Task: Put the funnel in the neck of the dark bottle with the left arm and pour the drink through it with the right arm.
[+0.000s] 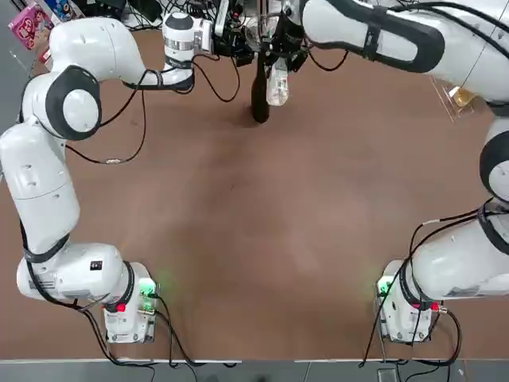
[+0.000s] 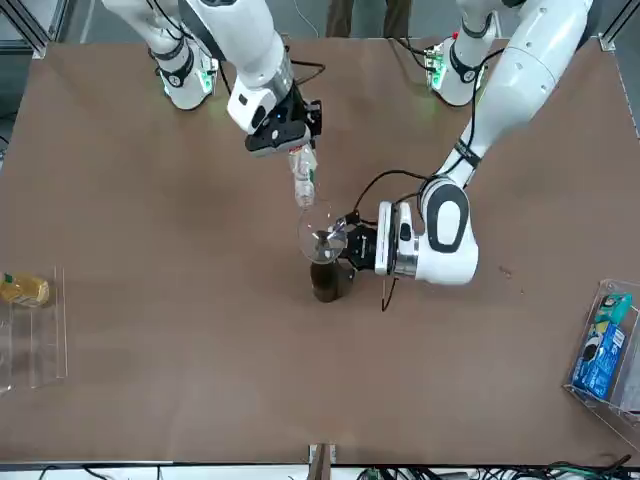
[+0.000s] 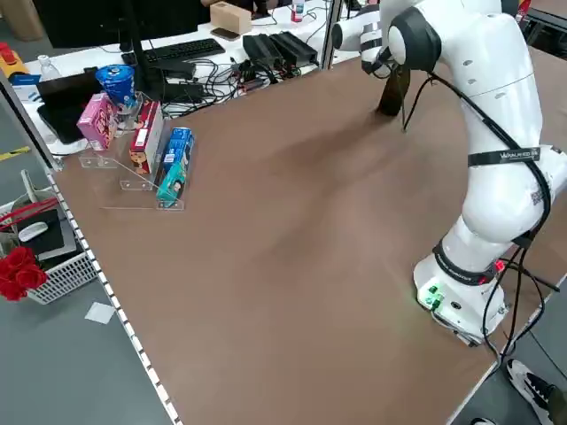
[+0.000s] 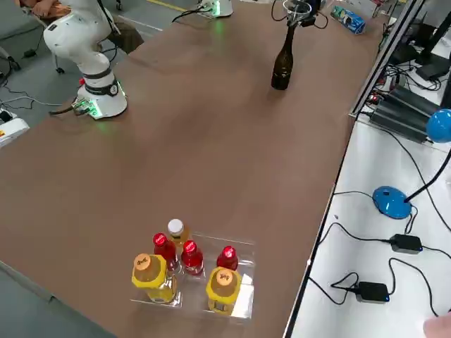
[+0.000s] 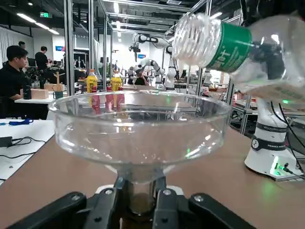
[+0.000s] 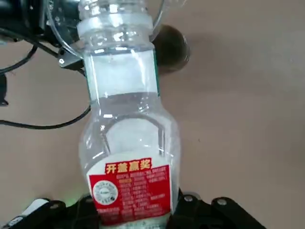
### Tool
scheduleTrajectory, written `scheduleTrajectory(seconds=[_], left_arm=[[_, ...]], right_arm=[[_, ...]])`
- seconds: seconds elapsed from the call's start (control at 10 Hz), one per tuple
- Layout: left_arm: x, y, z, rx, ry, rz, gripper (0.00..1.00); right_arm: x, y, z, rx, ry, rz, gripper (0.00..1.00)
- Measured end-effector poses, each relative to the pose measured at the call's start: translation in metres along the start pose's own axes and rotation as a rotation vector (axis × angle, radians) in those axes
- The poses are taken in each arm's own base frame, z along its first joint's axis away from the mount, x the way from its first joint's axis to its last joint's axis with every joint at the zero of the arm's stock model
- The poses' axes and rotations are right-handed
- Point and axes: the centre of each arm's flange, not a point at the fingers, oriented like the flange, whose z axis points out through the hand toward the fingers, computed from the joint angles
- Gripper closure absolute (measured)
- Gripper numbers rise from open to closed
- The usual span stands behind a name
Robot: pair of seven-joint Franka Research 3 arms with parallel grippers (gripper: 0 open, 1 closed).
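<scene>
Lab room with metal framing and seated people, visible in left wrist view only; brown table (image 2: 200, 340) fills the other views. Both arms reach to the far middle of the table in top view. Clear tray (image 4: 239, 278) on robot's right: right side view gives three red-capped bottles (image 4: 192, 258), two yellow-labelled bottles (image 4: 153, 278) and a white-capped one (image 4: 177, 232); top view catches just part of this. Clear bin (image 3: 133, 181) on robot's left holds boxes (image 3: 146, 137), best in left side view. Dark glass bottle (image 4: 282, 65) is below the funnel, long neck showing in right side view, mostly base in front view. Clear plastic drink bottle (image 6: 131, 124) is tilted, mouth above funnel rim in left wrist view; red-and-white label only readable in right wrist view. Right gripper (image 6: 139, 205) clamped on it. Clear funnel (image 5: 140, 129) at dark bottle's neck, left gripper (image 5: 141, 191) clamped around its spout; spout depth can't be told.
</scene>
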Motion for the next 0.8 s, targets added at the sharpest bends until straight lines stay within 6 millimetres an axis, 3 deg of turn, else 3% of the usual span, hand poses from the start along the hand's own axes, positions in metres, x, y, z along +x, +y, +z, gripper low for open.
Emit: scheduleTrajectory(seconds=[0.8], left_arm=[[0.0, -0.001, 0.0, 0.001, 0.001, -0.001, 0.75]], right_arm=[[0.009, -0.021, 0.008, 0.062, -0.065, 0.07, 0.54]])
